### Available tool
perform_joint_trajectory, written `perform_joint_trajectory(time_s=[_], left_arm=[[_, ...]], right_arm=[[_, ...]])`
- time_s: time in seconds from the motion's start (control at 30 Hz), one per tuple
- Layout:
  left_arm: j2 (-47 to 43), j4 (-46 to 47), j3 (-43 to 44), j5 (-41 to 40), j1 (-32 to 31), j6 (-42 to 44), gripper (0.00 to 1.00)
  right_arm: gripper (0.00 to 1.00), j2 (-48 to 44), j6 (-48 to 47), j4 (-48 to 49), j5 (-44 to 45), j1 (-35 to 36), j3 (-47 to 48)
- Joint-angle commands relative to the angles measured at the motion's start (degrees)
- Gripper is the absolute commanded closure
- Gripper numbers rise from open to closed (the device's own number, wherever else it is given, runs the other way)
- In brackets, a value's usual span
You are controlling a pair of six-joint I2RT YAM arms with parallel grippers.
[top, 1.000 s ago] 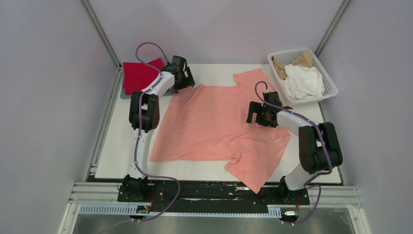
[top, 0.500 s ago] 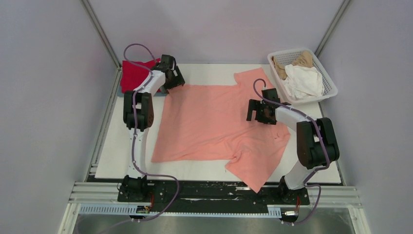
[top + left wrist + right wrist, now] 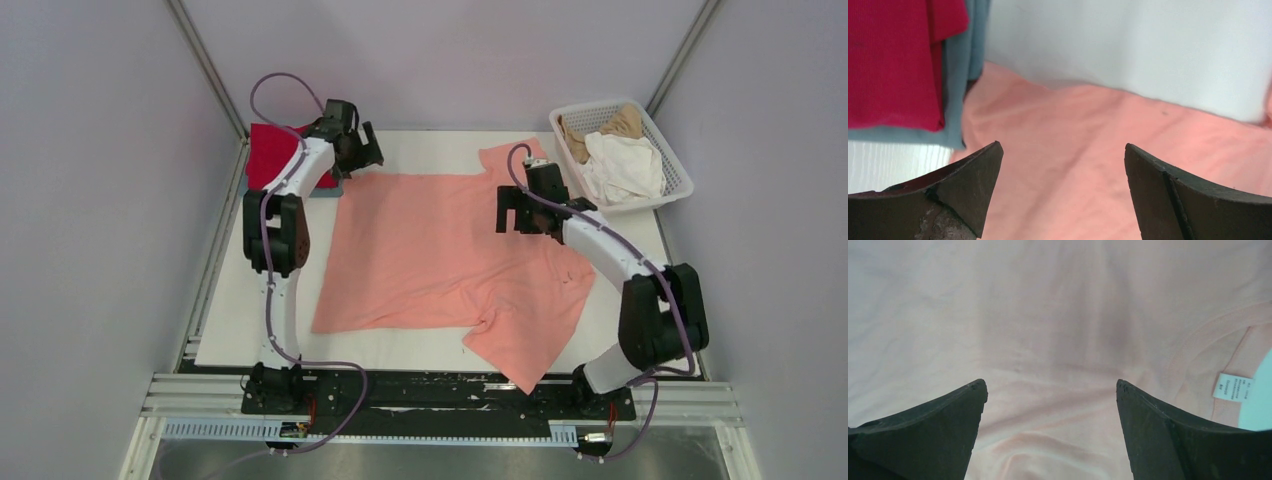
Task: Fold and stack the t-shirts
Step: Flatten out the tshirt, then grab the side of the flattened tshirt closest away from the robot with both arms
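Now the left gripper (image 3: 362, 152), jaws spread and empty, hovers at the far-left corner of the table (image 3: 255, 300), beside the red shirt (image 3: 270, 155) that lies folded on the grey-blue shirt (image 3: 960, 60). A second ago it sat over the far-left corner of the pink shirt (image 3: 430, 250). It has since lifted up off the cloth, and that corner now lies squared off, with the far edge running straight across. The pink shirt lies spread over the middle of the table. Its near-right sleeve is rumpled and reaches the near edge.

The right gripper (image 3: 512, 218), jaws also wide and holding nothing, has moved farther from the near edge and hangs above the cloth near the collar. The wrist view shows the label (image 3: 1230, 387) just to its right. At the far-right corner, the basket (image 3: 675, 160) holds the white shirt (image 3: 620, 170) and the tan shirt (image 3: 620, 122), both untouched.

The flattening looks close to done on the left side. The creased near-right sleeve probably needs smoothing before the first fold, and no fold has begun.
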Motion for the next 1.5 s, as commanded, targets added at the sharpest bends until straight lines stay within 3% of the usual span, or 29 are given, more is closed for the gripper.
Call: perform_joint_trajectory(time_s=[0.0,0.1,0.33,0.47,0.57,0.77,0.97,1.13,1.47], left_arm=[[-15.4,-0.7,-2.8,0.0,-3.4,3.0,0.0],[-23.5,-0.6,-10.3,-3.4,-5.5,2.2,0.0],[-53.9,2.7,-49.2,-15.6,-9.9,-8.9,0.0],[-67.9,-4.6,-65.4,-19.9,-14.0,-18.4,0.0],[-77.5,-13.5,-73.0,-20.0,-15.4,-24.9,0.0],[-90.8,-18.5,-84.9,-13.0,-18.6,-33.9,0.0],[-95.3,-22.6,-88.8,-17.1,-19.1,-40.6,0.0],[-94.9,-20.9,-90.8,-20.4,-19.1,-43.3,0.03],[-83.4,-7.9,-93.9,-23.0,-19.1,-46.1,0.21]], right_arm=[[0.0,-12.4,3.3,-3.4,3.4,2.0,-2.0],[0.0,-18.8,5.5,-8.9,5.6,5.9,-5.0],[0.0,-26.4,13.3,-25.1,8.9,20.5,-10.8],[0.0,-26.0,19.0,-30.7,6.8,29.7,-15.0],[0.0,-24.6,23.5,-36.4,7.7,38.3,-16.0],[0.07,-22.3,31.3,-36.3,6.0,53.5,-19.7],[0.15,-22.2,37.5,-35.3,11.2,53.8,-21.9],[0.16,-22.1,37.3,-33.5,11.2,52.9,-24.2],[0.31,-19.9,35.1,-30.2,9.0,49.7,-25.8]])
